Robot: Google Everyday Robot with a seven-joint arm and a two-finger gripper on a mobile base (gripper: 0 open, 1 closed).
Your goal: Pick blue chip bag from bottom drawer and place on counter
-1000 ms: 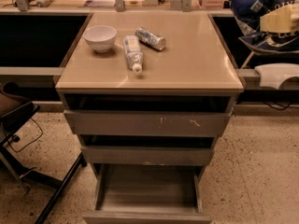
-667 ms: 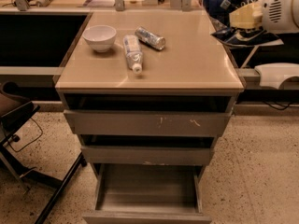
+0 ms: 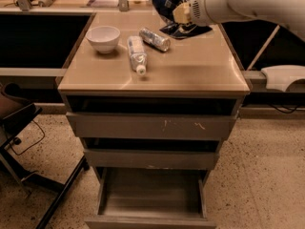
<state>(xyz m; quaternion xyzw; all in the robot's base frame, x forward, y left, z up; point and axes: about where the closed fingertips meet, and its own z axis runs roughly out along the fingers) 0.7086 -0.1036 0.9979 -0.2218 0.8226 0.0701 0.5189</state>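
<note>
The blue chip bag (image 3: 167, 0), dark blue with white lettering, hangs from my gripper (image 3: 180, 12) over the back right part of the counter (image 3: 190, 66). Its lower end hangs well above the counter top. My white arm comes in from the upper right, and the gripper is shut on the bag. The bottom drawer (image 3: 150, 194) is pulled out at the foot of the cabinet, and its grey inside is bare.
On the counter are a white bowl (image 3: 103, 37) at the back left, a clear plastic bottle (image 3: 137, 54) lying in the middle, and a silver can (image 3: 154, 38) lying behind it. The two upper drawers stand slightly open. A dark chair (image 3: 19, 123) stands at the left.
My arm has swung left from the right edge of the view to above the counter's back right, carrying the blue chip bag with it and lowering it towards the top.
</note>
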